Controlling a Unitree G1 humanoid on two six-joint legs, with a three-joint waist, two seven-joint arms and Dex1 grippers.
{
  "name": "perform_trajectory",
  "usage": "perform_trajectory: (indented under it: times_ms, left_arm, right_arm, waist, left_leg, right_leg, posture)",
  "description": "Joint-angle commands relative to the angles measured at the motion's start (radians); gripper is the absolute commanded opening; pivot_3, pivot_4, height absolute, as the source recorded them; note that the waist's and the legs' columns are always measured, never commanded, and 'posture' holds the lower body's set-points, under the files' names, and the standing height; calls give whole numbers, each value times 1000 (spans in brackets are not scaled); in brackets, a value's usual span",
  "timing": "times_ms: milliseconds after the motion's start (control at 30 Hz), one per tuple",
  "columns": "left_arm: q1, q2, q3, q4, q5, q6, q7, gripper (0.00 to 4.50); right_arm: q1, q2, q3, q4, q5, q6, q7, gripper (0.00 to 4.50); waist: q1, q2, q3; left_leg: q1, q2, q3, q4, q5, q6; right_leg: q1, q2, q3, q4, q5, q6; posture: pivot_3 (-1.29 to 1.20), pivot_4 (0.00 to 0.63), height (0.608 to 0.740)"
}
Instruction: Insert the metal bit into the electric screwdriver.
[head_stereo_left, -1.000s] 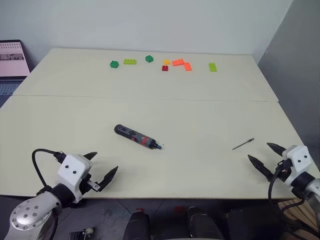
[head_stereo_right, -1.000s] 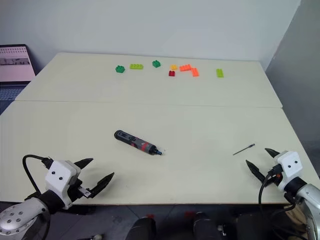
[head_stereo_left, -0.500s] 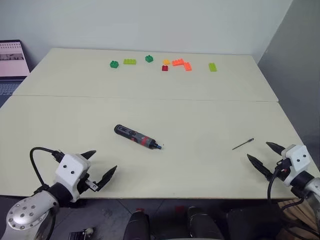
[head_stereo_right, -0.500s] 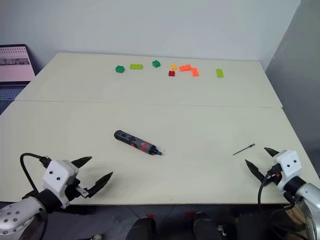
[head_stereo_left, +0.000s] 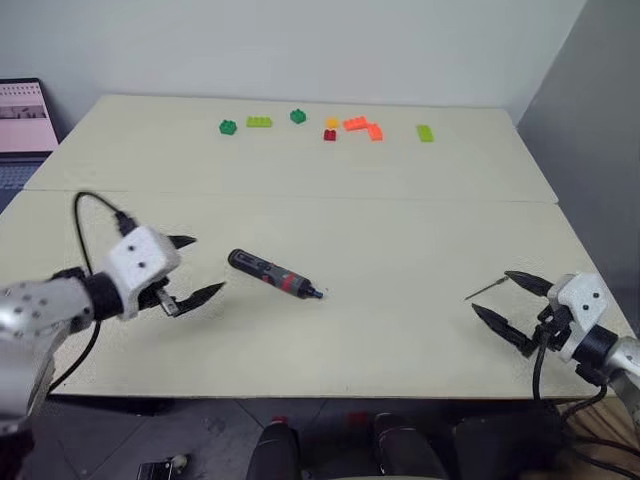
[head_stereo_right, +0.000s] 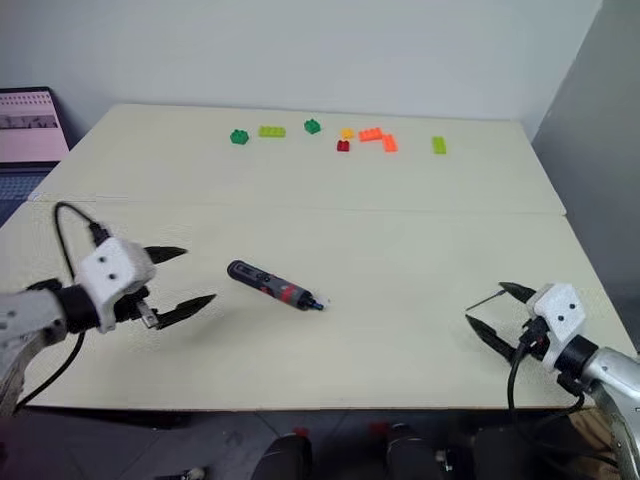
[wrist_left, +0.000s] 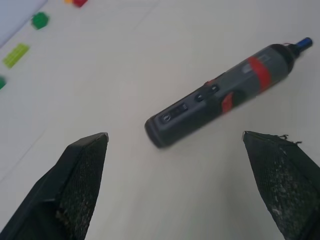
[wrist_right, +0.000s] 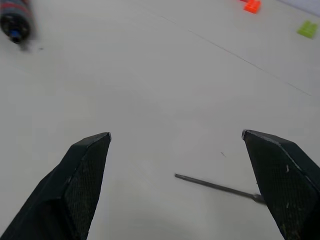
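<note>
The electric screwdriver (head_stereo_left: 275, 274) is seen lying flat near the middle of the pale table (head_stereo_left: 400, 210), tapered tip toward the robot's right and slightly nearer the front edge. Nothing is touching it.

The left gripper (head_stereo_left: 190, 268) is held above the table just left of the screwdriver's butt end, jaws wide apart and empty. In the left wrist view the screwdriver (wrist_left: 225, 95) is framed between the two black fingers (wrist_left: 80, 185), apart from both.

The metal bit (head_stereo_left: 486, 289) is found on the table near the right front edge, well apart from the screwdriver. The right gripper (head_stereo_left: 503, 297) is placed just beside it, jaws spread wide, nothing gripped; in the right wrist view the bit (wrist_right: 217, 186) lies on the table between the fingers (wrist_right: 82, 180), close to one of them.

Coloured toy bricks (head_stereo_left: 330, 126) are scattered along the far side. A laptop screen (head_stereo_left: 25, 115) is noted at the far left.
</note>
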Motion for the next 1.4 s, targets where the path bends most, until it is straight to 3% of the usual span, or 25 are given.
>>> perform_trajectory:
  times_ms: [33,200,367,533,700,1033,1400]
  left_arm:
    - [-193,66,-176,29,37,-40,-184,4500]
    - [-444,34,-403,113,140,-88,-357,4500]
    - [-654,-83,-599,259,293,-222,-469,4500]
    - [-807,-219,-706,423,408,-276,-489,4500]
    - [-881,-294,-758,531,464,-314,-532,4500]
    - [-921,-342,-813,637,537,-419,-616,4500]
    - [-952,-457,-820,733,607,-439,-584,4500]
  right_arm:
    - [-18,-121,21,-147,84,120,92,4404]
    - [-108,-236,54,-192,158,206,168,4404]
    - [-221,-254,77,-200,237,260,186,4404]
    - [-235,-244,96,-215,262,290,172,4404]
    - [-212,-227,110,-239,258,298,150,4404]
    - [-179,-215,115,-260,253,291,146,4404]
    - [-189,-195,114,-249,283,298,144,4404]
  waist:
    - [1,1,1]
    - [2,1,1]
    - [3,1,1]
    - [10,0,1]
    - [10,0,1]
    - [10,0,1]
    - [10,0,1]
  left_leg:
    - [0,0,0,-1,0,0]
    - [-1,0,-1,1,0,0]
    - [-1,0,-1,3,0,0]
    - [-5,0,-5,4,0,0]
    - [-8,0,-7,5,0,1]
    - [-8,0,-9,6,1,1]
    - [-12,-1,-11,18,0,1]
  right_leg:
    - [0,0,0,-1,0,0]
    - [1,1,0,-1,0,1]
    - [1,2,0,-1,3,6]
    - [0,2,-2,0,5,3]
    - [-1,2,-4,-1,6,2]
    - [-1,2,-5,1,6,2]
    - [-2,3,-6,9,6,4]
  posture:
    - [0,150,740]
    - [0,150,740]
    - [0,150,740]
    - [0,150,740]
    - [0,150,740]
    - [0,150,740]
    - [0,150,740]
